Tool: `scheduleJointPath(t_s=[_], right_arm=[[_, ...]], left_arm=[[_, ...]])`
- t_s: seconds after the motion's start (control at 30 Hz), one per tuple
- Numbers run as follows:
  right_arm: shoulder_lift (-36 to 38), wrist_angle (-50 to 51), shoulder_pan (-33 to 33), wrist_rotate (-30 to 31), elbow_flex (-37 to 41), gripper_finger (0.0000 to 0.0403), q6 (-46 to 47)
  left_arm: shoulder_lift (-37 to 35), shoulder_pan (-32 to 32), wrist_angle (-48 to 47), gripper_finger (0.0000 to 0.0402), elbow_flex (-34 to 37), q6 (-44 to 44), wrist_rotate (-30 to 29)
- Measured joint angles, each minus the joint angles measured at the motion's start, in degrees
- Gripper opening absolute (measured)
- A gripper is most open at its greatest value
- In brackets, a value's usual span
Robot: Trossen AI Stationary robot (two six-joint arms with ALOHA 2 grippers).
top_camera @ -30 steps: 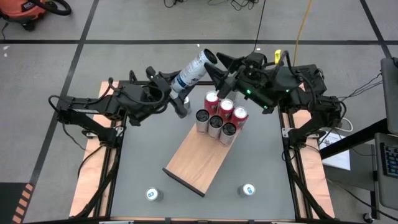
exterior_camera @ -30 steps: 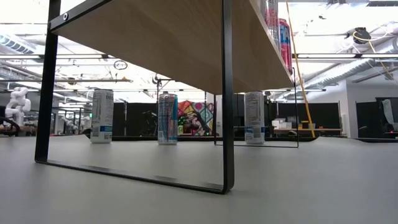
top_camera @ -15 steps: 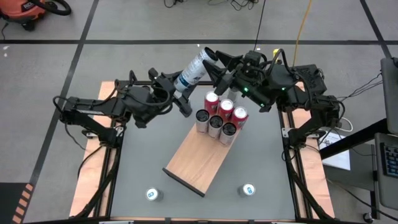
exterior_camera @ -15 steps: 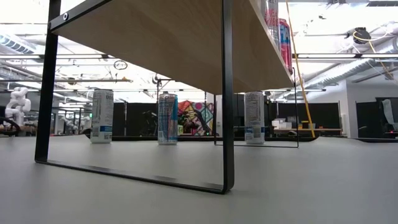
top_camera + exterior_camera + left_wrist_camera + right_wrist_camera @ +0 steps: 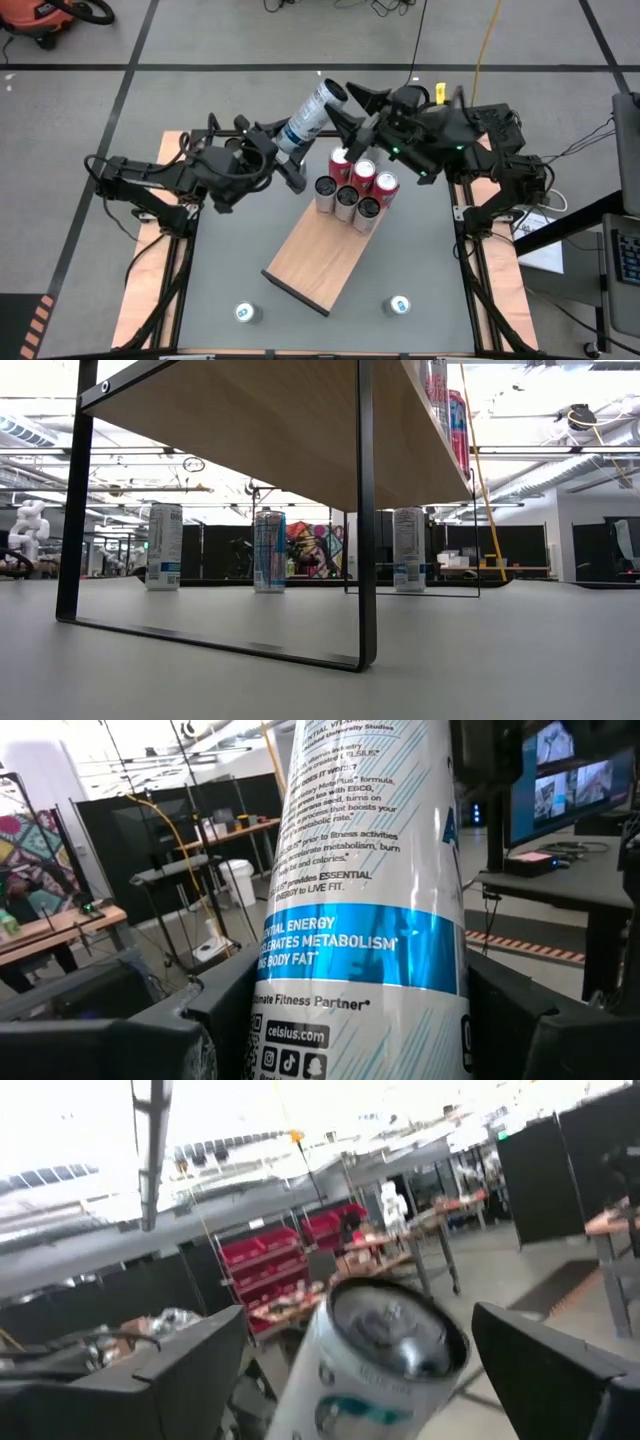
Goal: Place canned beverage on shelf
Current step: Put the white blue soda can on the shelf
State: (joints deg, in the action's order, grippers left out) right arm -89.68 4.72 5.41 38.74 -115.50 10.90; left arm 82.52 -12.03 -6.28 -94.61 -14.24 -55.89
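1. The left gripper was above the far edge of the table, its fingers pinched on the lower body of a tall white-and-blue can.
2. That can was off the table, tilted, with its top toward the right arm; in the left wrist view the can filled the gap between the two dark fingers (the label text was readable there).
3. The right gripper was at the can's top end with its fingers spread to either side of the rim; in the right wrist view the can's dark lid sat between the two open fingers, and I could not tell whether they touched it.
4. The shelf stood diagonally on the table, and a cluster of red and dark cans stood upright at its far end, just below both grippers.
5. Two more cans stood upright on the grey tabletop near its front edge, one at the left and one at the right, well apart from the shelf.
6. From the low view, the shelf showed its wooden underside and black frame, with three cans standing beyond it.
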Motion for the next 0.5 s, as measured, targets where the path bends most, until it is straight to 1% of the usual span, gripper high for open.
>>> scheduleJointPath(t_s=[0.07, 0.2, 0.5], right_arm=[[0.1, -0.8, 0.0, -0.1, 0.0, 0.0365, -0.1], [-0.1, 0.2, -0.1, -0.1, 0.0, 0.0365, 3.2], [-0.3, -0.1, -1.6, -0.7, 0.0, 0.0364, 7.8]], left_arm=[[0.0, -0.2, 0.4, 0.0256, 0.0, 0.2, -0.2], [0.1, -0.5, 2.5, 0.0256, 0.0, 0.2, -0.2], [1.4, -0.5, 7.7, 0.0256, 0.0, -1.3, 0.2]])
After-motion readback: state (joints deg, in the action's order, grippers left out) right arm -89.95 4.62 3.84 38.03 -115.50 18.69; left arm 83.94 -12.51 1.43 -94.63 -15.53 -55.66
